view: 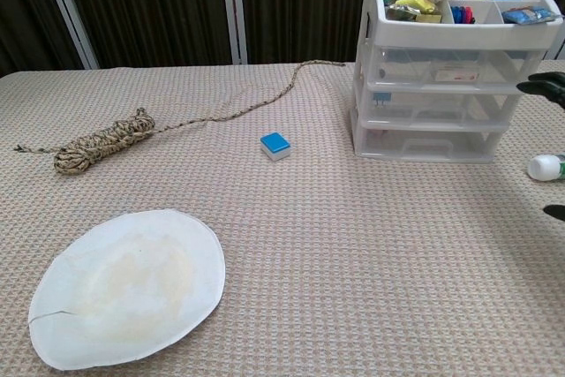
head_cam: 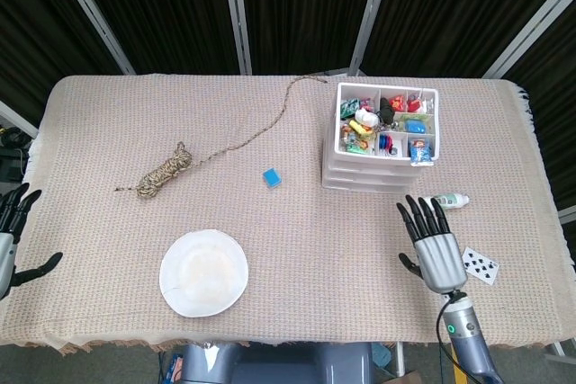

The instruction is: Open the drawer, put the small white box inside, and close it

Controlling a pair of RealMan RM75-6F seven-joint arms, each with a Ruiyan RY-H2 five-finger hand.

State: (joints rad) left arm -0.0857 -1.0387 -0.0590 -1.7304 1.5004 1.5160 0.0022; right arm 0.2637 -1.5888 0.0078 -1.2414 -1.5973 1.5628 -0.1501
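Bottle (head_cam: 447, 200), small, white with green label: one, lying on its side on the counter (head_cam: 297, 258) just right of the drawer unit's base, long axis running roughly three to nine o'clock with the cap toward nine. In the chest view only its cap end shows at the right edge.

Right hand (head_cam: 434, 242): one, hovering palm down, fingers spread and straight, holding nothing. Bottle sits at about twelve to one o'clock from the fingertips, near but apart. This hand is by far the nearer (the coming reach would likely be a short push forward, with the fingers closing across the bottle's short axis).

Left hand (head_cam: 13, 233): one, at the far left counter edge, fingers apart, empty, well apart from the bottle.

Playing card (head_cam: 479, 263): one, face up, just beside the right hand at three o'clock.

Drawer unit (head_cam: 378, 166): one, white, three drawers, open top tray of assorted small items.

Blue block (head_cam: 271, 177): one, at nine o'clock from the drawer unit.

Rope (head_cam: 166, 171): one, bundled, with a tail trailing toward the far edge.

Paper plate (head_cam: 204, 272): one, near the front edge.
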